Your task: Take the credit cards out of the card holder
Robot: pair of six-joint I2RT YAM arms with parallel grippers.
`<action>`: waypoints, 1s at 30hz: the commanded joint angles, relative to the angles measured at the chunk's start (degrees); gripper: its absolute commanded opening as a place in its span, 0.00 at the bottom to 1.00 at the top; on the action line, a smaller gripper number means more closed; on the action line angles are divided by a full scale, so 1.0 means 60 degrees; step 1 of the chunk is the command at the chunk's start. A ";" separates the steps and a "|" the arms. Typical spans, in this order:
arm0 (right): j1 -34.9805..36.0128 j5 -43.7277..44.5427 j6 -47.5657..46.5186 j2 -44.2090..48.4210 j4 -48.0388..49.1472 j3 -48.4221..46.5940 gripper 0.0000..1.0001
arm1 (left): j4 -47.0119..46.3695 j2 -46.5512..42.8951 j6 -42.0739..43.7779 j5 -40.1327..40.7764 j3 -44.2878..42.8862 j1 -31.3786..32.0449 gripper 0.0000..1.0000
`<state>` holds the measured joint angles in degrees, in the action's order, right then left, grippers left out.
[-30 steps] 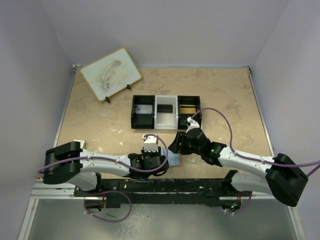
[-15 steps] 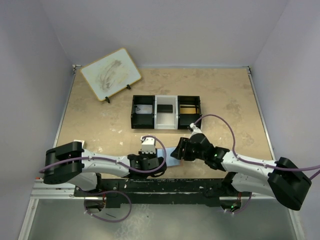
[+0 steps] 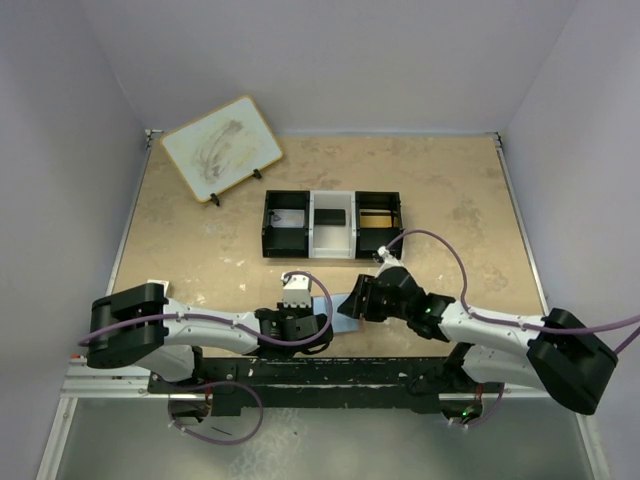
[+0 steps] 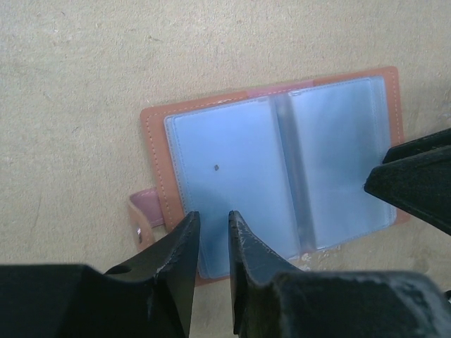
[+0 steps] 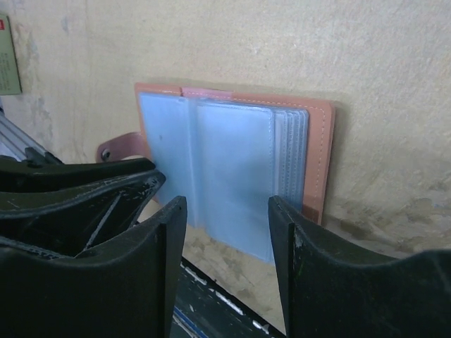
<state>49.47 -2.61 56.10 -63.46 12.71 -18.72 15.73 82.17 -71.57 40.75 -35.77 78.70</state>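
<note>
Against a second ago, in the top view the right wrist is seen shifted back toward the near edge, and the left wrist nudged slightly sideways; both are now closed in on the card holder (image 4: pixel 275 169); taken to mean the approach is finished and extraction is only starting, no card out yet; holder lies opened flat on the desk (image 3: pixel 200 250) close to the near edge, between the two arms, well apart from the tray (image 3: pixel 333 225); left pincer (image 4: pixel 213 218) is set at the near edge of one page, fingers drawn close with only a thin slit left, blue plastic visible through it, nothing seen clamped; right pincer (image 5: pixel 225 202) is spread wide, fingers astride the other page, nothing gripped, one finger at the holder's far side edge as seen from the left wrist; credit cards cannot be made out separately, nothing loose seen on the desk, so they are presumed inside the sleeves; cover is reddish-brown, leather-like, stitched along the rim, corners rounded; closure strap (image 4: pixel 144 211) sticks out at one side, pinkish underside, snap on it; sleeves (image 5: pixel 292 155) are thin, glossy, translucent grey-blue, stacked in several layers at one edge, likely slippery and floppy; desk surface is matte, mottled beige, stone-look.
</note>
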 commanded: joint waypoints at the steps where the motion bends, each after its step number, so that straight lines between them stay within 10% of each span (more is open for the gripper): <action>1: -0.0013 -0.0083 0.0213 -0.0500 0.0242 0.0093 0.53 | -0.0095 -0.0175 -0.0181 0.0121 0.0009 -0.0050 0.20; 30: -0.0001 -0.2784 -0.0574 -0.3076 0.3781 -0.1566 0.52 | -0.0147 -0.1305 -0.0895 0.0648 0.0845 -0.0035 0.18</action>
<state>49.43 -15.90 56.29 -81.32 31.83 -24.16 14.81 78.41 -74.39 41.69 -32.36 78.70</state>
